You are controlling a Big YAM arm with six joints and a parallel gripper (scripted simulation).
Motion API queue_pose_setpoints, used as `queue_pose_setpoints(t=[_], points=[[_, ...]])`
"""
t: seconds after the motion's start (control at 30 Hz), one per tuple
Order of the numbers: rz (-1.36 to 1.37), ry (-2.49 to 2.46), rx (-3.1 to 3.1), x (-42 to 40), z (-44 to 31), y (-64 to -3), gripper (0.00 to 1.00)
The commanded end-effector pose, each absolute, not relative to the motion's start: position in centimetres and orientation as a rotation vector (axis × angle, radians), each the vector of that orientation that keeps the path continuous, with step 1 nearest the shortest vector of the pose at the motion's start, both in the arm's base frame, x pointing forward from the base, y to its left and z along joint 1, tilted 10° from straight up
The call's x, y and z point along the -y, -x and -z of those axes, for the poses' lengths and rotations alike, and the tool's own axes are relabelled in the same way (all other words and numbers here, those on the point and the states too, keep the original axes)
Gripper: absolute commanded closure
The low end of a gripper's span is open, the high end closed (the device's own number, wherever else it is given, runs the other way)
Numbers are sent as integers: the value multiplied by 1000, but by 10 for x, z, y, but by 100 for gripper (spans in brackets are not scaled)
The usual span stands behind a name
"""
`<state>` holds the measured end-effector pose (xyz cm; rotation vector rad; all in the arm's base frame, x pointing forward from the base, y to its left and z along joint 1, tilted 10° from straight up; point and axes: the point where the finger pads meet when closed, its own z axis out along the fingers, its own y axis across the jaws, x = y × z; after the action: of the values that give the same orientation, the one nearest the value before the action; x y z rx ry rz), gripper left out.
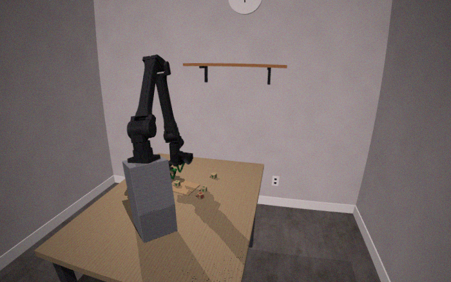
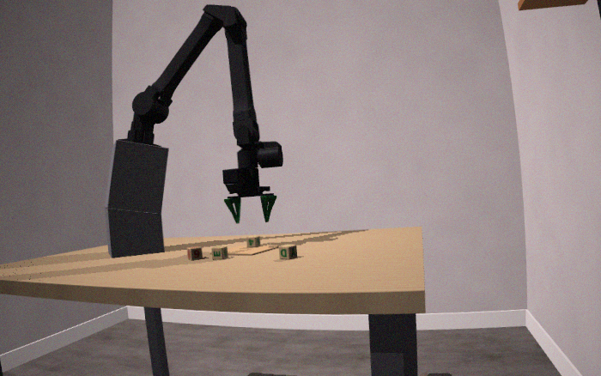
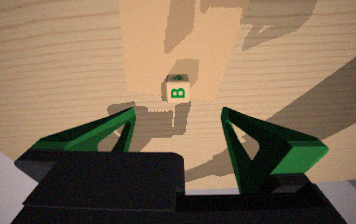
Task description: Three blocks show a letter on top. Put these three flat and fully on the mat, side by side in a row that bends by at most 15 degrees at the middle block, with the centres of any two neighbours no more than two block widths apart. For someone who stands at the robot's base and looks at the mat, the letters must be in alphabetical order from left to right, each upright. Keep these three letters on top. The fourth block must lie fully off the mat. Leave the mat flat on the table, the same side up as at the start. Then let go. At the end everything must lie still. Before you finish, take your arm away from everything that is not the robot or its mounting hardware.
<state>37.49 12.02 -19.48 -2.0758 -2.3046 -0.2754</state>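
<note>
Green-fingered gripper [image 2: 250, 208] hangs wide open and holds nothing, well above the mat [image 2: 253, 250]. Straight below it, the wrist view shows a block [image 3: 177, 90] standing on the mat's near edge, with a green B on the side toward the camera. On the table [image 2: 336, 275] beside the mat lie a green-marked block [image 2: 219, 252] and a red-marked block [image 2: 194, 252]; another block [image 2: 288, 251] sits apart on the other side
</note>
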Motion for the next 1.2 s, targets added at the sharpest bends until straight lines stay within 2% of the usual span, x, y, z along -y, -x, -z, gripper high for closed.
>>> queue_pose_setpoints(t=[0.0, 0.87, 1.17], points=[[297, 2082, 2309, -115, 176, -380, 3], [292, 2077, 2312, -114, 168, -380, 0], [284, 1794, 2560, -94, 178, -427, 0]])
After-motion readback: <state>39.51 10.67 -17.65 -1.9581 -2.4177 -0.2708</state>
